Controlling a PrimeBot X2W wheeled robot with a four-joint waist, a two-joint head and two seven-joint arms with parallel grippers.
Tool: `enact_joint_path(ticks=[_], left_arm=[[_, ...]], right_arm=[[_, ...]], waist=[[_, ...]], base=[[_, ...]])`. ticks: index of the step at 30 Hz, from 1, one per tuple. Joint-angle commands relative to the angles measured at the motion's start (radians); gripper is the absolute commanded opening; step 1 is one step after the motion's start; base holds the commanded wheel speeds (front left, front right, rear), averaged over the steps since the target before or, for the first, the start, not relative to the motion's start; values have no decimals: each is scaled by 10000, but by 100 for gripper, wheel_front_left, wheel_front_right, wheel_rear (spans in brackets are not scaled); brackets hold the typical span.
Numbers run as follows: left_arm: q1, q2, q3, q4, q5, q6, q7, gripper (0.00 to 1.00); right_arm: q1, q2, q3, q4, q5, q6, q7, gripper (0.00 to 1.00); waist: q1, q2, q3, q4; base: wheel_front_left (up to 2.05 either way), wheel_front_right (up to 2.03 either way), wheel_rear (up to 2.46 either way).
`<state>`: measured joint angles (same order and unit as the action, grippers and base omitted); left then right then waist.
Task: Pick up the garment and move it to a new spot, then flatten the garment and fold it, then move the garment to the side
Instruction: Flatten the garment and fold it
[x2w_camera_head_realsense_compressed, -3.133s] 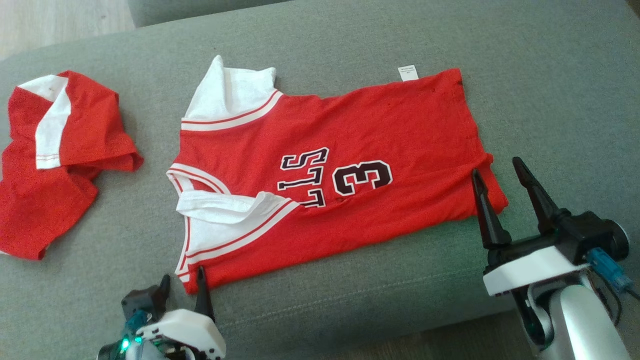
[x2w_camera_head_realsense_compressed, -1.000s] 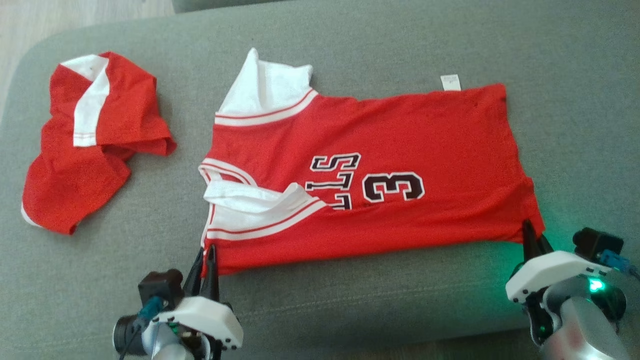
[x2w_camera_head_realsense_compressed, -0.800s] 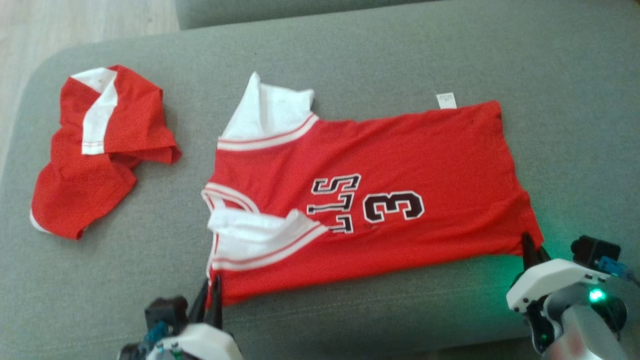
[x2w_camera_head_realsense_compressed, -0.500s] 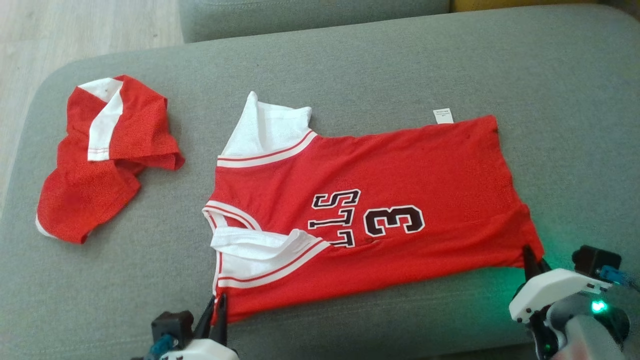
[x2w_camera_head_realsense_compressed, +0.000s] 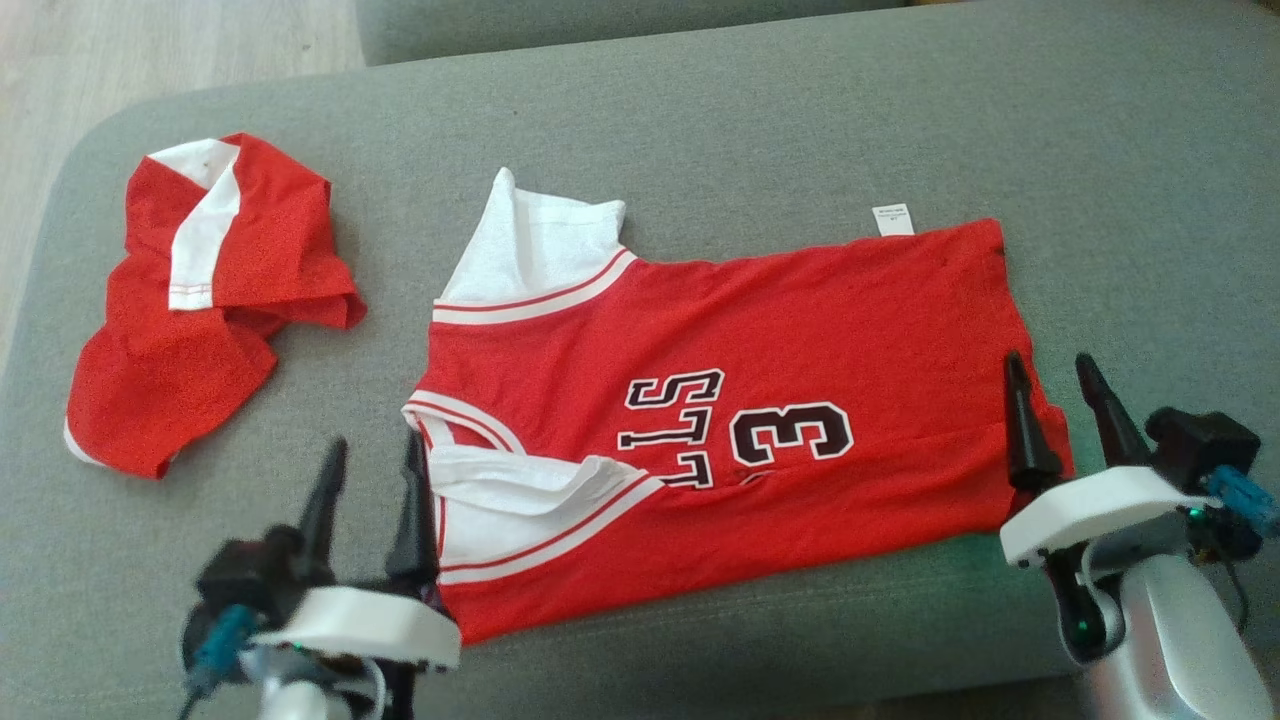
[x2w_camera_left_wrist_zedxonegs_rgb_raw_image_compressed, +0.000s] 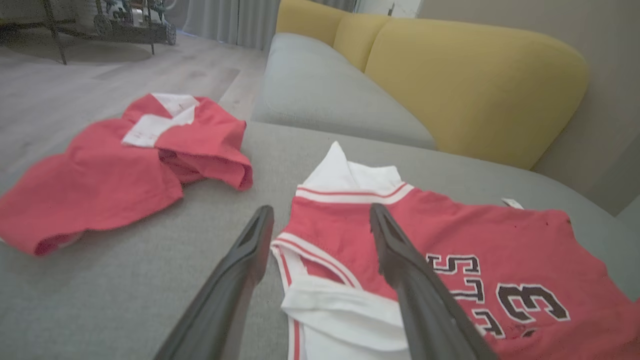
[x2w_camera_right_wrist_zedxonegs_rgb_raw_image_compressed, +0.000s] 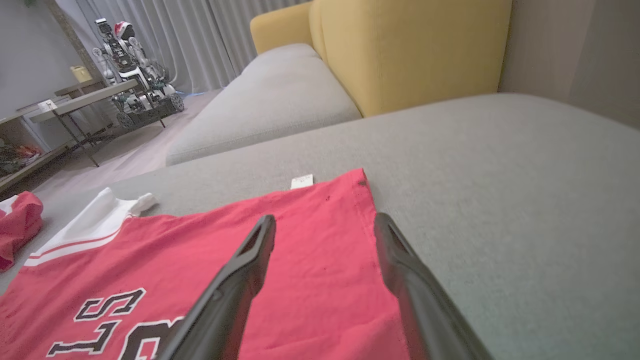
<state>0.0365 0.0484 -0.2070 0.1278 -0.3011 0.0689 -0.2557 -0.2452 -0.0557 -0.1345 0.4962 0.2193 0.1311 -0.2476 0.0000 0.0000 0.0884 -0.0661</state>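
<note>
The garment, a red jersey with white sleeves, dark letters and the number 3, is laid out nearly flat on the grey sofa seat. Its neck is turned towards the robot's left and its hem towards the right. The far sleeve is spread out on the cushion, while the near sleeve is folded inward over the chest. A small white label is seen sticking out at the far edge, near the hem corner.

The left pincer is released, with its two dark fingers spread apart and nothing held between them. One finger is seen against the neckline and near sleeve, the other against bare cushion just beside the jersey.

The right pincer is likewise released and empty. One finger is seen against the near hem corner, the other against the cushion just past the hem.

A second red and white garment is left crumpled at the seat's left end, apart from the jersey. A yellow backrest is seen behind the seat.
</note>
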Motion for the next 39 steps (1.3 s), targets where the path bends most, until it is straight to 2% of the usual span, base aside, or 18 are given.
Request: enact_joint_path(ticks=[1,6,10,15,20,27,34,39], left_arm=[[-302,18,421,-507,97,-6,-61,100],[-67,18,721,-1855,252,115,-61,100],[83,18,638,-1926,476,207,-61,100],[50,18,442,-1461,464,385,-61,100],[-478,18,218,-652,646,354,-61,100],[-2361,72,175,1615,1171,277,-61,100],[-5147,798,446,3856,1655,447,261,100],[-6575,1321,523,4869,1854,459,632,100]], right_arm=[[116,-202,366,-507,-102,-4,-115,100],[835,-453,1073,-3302,-924,-4,-137,100],[1310,-315,1204,-4306,-1357,-4,-138,100],[1507,-241,1626,-4559,-1770,-4,-139,100],[1252,-152,1762,-4630,-1785,-4,-140,100],[745,-52,1937,-4708,-1368,-4,-140,100],[256,-1,2246,-5211,-1304,-4,-141,100],[114,25,2348,-5385,-1272,-4,-141,100]], waist=[[0,0,7,6],[0,0,89,-14],[0,0,108,-38],[0,0,204,-103],[0,0,546,-345],[0,0,1575,-933],[0,0,2734,-1759],[0,0,3202,-2110]], base=[[0,0,0],[0,0,0],[0,0,0],[0,0,0],[0,0,0],[0,0,0],[0,0,0],[0,0,0]])
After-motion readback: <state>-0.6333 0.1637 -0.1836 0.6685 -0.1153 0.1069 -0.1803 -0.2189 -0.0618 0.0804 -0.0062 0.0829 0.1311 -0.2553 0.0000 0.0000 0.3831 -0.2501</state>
